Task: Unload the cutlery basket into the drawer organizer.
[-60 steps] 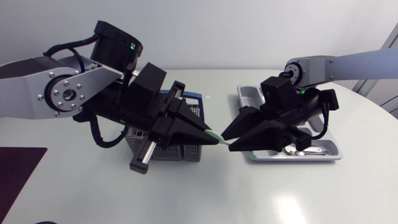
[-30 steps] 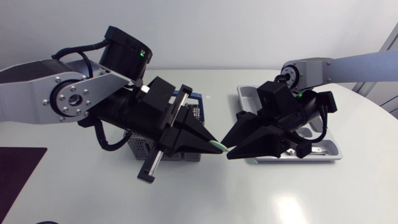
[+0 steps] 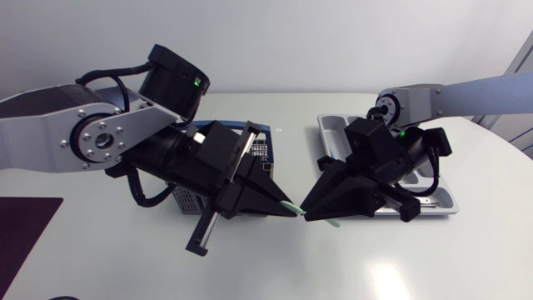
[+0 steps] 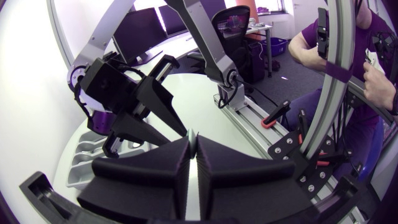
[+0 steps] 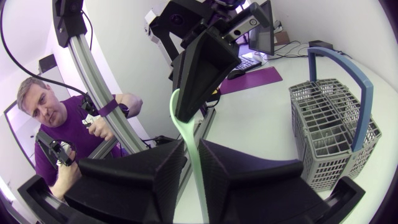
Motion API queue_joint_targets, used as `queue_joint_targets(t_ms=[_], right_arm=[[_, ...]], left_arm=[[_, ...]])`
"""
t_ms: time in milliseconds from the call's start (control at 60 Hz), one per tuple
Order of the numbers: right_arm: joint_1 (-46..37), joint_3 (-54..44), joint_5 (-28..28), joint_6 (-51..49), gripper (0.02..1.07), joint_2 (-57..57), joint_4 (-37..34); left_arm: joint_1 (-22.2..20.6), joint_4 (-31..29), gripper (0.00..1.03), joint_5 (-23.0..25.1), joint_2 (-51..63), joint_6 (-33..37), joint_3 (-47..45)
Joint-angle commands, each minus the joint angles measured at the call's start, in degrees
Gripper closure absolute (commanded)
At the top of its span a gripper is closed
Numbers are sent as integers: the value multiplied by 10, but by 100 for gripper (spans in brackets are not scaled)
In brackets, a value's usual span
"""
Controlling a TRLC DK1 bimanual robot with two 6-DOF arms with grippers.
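A light green utensil (image 5: 194,163) is held in the air between my two arms, over the table in front of the basket. My left gripper (image 3: 293,210) is shut on one end of it. My right gripper (image 3: 308,213) meets it tip to tip and is shut on the handle, which runs between its fingers (image 5: 163,163). The grey cutlery basket (image 5: 329,127) with a blue handle stands behind my left arm, mostly hidden in the head view (image 3: 265,151). The silver drawer organizer (image 3: 333,125) lies under and behind my right arm.
Some cutlery lies in the organizer's front compartment (image 3: 429,201). A dark mat (image 3: 21,229) sits at the table's left front edge. Bare table stretches in front of both grippers.
Both grippers have moved toward the table's front with the utensil. My left arm has dipped and turned a little. The right gripper's fingers have drawn together onto the handle.
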Motion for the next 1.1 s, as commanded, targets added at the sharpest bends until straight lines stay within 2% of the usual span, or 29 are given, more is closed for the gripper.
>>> queue_joint_targets(t_ms=[0,50,267,600,800,833,900,967,1083], right_arm=[[6,-20,3,-32,98,4,-116],[7,-23,3,-36,102,5,-114],[10,-33,5,-45,102,2,-112],[9,-50,10,-12,102,8,-34],[-4,-49,10,-9,102,4,-27],[-8,-49,10,-9,102,5,-24],[-14,-51,10,-9,102,4,-17],[-15,-57,10,-9,102,2,-8],[-25,-61,10,-2,102,-5,13]], left_arm=[[-6,-8,100,-4,1,24,-15],[-7,-8,100,-5,0,25,-16],[-7,-10,100,-9,-1,28,-15],[-5,-8,100,-17,-3,31,-21],[-5,-8,100,-18,-10,28,-25],[-5,-8,97,-18,-11,26,-25],[-5,-8,82,-19,-11,19,-22],[-6,-7,73,-21,-10,7,-19],[-8,-5,49,-30,-9,-9,-13]])
